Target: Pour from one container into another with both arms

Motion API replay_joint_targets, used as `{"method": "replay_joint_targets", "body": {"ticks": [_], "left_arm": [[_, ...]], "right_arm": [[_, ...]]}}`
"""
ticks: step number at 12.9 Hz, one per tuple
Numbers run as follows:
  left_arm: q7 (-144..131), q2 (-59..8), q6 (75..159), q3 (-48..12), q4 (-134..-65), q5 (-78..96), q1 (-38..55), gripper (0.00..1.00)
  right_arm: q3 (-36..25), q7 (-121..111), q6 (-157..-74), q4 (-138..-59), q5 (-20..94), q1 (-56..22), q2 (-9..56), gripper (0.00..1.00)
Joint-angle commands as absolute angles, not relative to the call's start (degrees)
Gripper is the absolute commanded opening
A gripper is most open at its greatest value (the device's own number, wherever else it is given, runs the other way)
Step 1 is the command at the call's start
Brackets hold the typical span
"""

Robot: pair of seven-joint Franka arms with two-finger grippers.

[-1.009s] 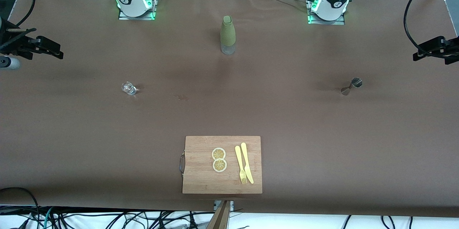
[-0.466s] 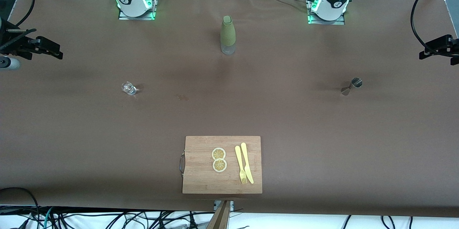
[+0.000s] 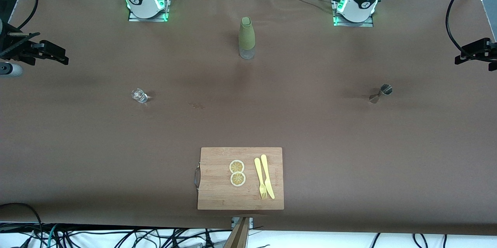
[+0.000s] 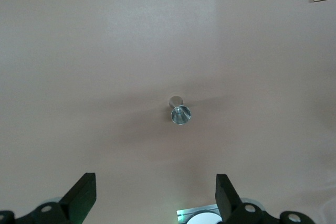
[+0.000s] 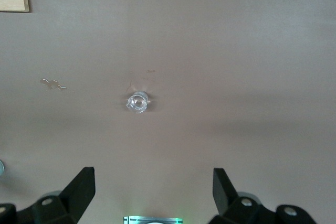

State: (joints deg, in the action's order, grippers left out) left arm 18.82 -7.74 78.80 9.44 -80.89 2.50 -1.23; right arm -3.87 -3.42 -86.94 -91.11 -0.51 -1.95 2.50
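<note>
Brown table (image 3: pixel 310 131) spreads bare around jigger (image 3: pixel 380 93) and tumbler (image 3: pixel 139 96), left gripper (image 4: pixel 156 195) and right gripper (image 5: pixel 154 191) spread wide overhead.

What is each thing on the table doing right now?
Jigger: standing upright, untouched.
Glass tumbler: upright, untouched.
Green bottle: standing, cap on.
Lemon slices: flat on the cutting board.
Fork and knife: lying side by side.
Left claw: open, above the jigger.
Right claw: open, above the tumbler.

Silver jigger (image 3: pixel 380 94), olive bottle (image 3: pixel 246 37)
</note>
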Motion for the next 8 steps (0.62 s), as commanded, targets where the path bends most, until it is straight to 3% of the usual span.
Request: {"method": "replay_joint_targets", "body": {"ticks": [1, 8], "left_arm": [[20.21, -7.56, 78.66, 9.67, -80.86, 3.69, -1.14, 1.00], [20.04, -7.56, 78.84, 9.49, -80.77, 3.60, -1.05, 1.00]], "right_arm": [[-3.60, -3.78, -86.13, -90.53, -0.70, -1.76, 2.72, 0.99], [-3.60, -3.87, -86.05, -90.79, -0.79, -1.67, 3.43, 0.99]]}}
